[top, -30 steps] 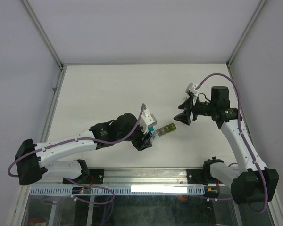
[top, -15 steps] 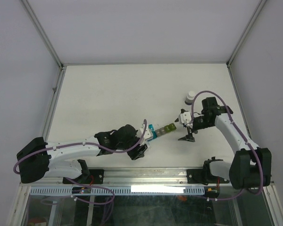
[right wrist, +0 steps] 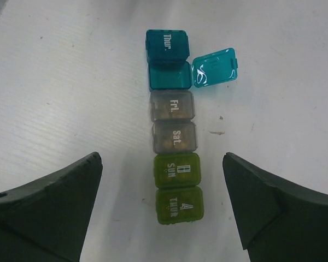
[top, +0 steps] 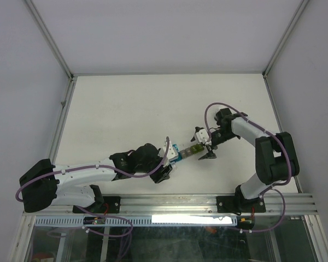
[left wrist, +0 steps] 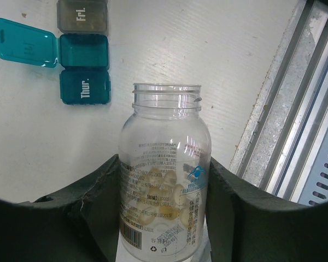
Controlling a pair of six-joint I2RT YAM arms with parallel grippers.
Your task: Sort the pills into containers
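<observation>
The containers (right wrist: 173,121) are a joined strip of small cubes on the white table: teal "Thur.", an open teal cube with its lid (right wrist: 214,67) flipped aside, grey "Fri." and "Sat.", and two green cubes. The strip also shows in the top view (top: 187,150) and partly in the left wrist view (left wrist: 83,51). My right gripper (right wrist: 161,159) is open, its fingers on either side of the green end without touching it. My left gripper (left wrist: 163,164) is shut on a clear uncapped bottle (left wrist: 165,180) of pale yellow pills, held just short of the strip's teal end.
A metal rail (left wrist: 295,109) runs along the table's near edge, right of the bottle. In the top view the left gripper (top: 163,164) and right gripper (top: 204,145) sit at opposite ends of the strip. Enclosure walls (top: 54,109) border the table.
My right gripper swung down and left from the back right and now straddles the strip's green end. My left gripper with the bottle dropped slightly toward the near edge, then held still.
</observation>
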